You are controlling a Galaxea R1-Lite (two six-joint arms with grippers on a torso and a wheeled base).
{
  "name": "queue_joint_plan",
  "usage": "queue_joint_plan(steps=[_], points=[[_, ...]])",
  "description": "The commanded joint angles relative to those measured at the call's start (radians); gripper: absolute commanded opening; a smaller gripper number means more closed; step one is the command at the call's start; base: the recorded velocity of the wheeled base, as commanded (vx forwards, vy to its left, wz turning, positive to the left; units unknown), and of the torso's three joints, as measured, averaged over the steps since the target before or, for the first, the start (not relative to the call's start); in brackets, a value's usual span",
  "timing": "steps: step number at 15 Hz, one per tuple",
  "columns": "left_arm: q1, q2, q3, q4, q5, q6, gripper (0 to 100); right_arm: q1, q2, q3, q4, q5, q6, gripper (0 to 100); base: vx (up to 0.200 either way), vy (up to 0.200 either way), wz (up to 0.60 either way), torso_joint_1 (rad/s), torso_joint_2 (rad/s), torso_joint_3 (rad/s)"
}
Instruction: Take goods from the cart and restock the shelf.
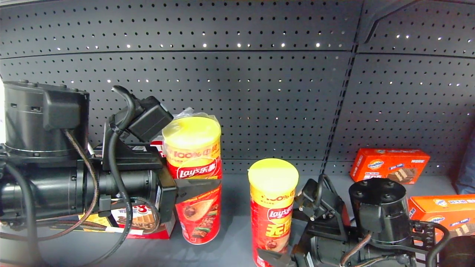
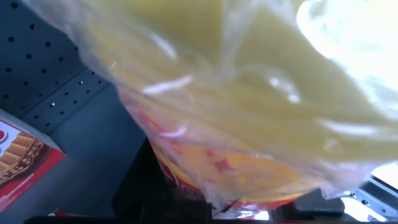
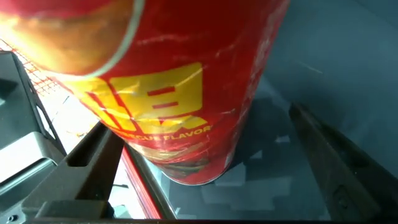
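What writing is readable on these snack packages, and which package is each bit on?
"100%": left chip can, near its top.
"100%": right chip can, near its top.
"FLAVOR": low on the right chip can, seen in the right wrist view.
"3": red wafer box.
Brand logos mark both cans and the orange boxes; other print is too small or blurred to read.

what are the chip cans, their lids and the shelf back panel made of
Chip cans: likely cardboard tubes with glossy printed wrap, catching highlights. Lids: yellow, smooth, probably plastic. Back panel: dark perforated sheet, matte, probably painted metal.
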Motion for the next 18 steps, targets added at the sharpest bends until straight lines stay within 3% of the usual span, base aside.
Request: queue_joint_plan(steps=[1,8,12,15,18], points=[[0.0,-0.002,0.0,0.0,0.0,0.0,0,0.004,-0.008,0.005,0.0,-0.001,-0.002,100,0.0,0.0,0.0,0.0,0.0,0.0],[0.0,-0.04,0.049,0.0,0.003,-0.001,0,0.009,-0.154,0.116,0.006,-0.014,0.0,100,0.0,0.0,0.0,0.0,0.0,0.0],[-0.009,-0.037,0.013,0.0,0.003,0.0,0,-0.003,-0.312,0.157,0.012,-0.015,0.0,100,0.0,0.0,0.0,0.0,0.0,0.0],[-0.008,-0.024,-0.023,0.0,0.001,-0.001,0,-0.091,-0.416,0.137,0.047,-0.015,0.0,100,0.0,0.0,0.0,0.0,0.0,0.0],[0.0,-0.028,-0.022,0.0,-0.003,-0.006,0,-0.24,-0.481,0.06,0.059,-0.043,0.0,100,0.0,0.0,0.0,0.0,0.0,0.0]])
